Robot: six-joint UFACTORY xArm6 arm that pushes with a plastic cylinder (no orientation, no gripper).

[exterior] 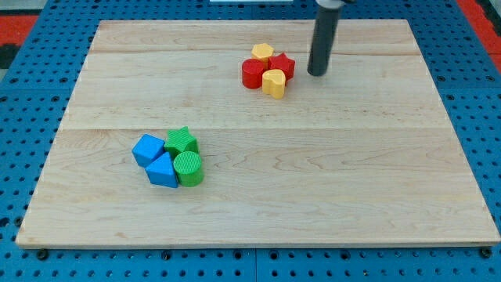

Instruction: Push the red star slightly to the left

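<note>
The red star [283, 65] lies near the view's top centre on the wooden board [313, 172]. It touches a yellow hexagon [262, 52] at its upper left, a red cylinder [253, 74] at its left and a yellow block [274, 82] below it. My tip [317, 74] rests on the board just to the right of the red star, a small gap apart.
At the view's lower left sits a second cluster: a blue block [147, 149], a blue triangular block [163, 171], a green star [182, 141] and a green cylinder [188, 168]. A blue pegboard surface [31, 117] surrounds the board.
</note>
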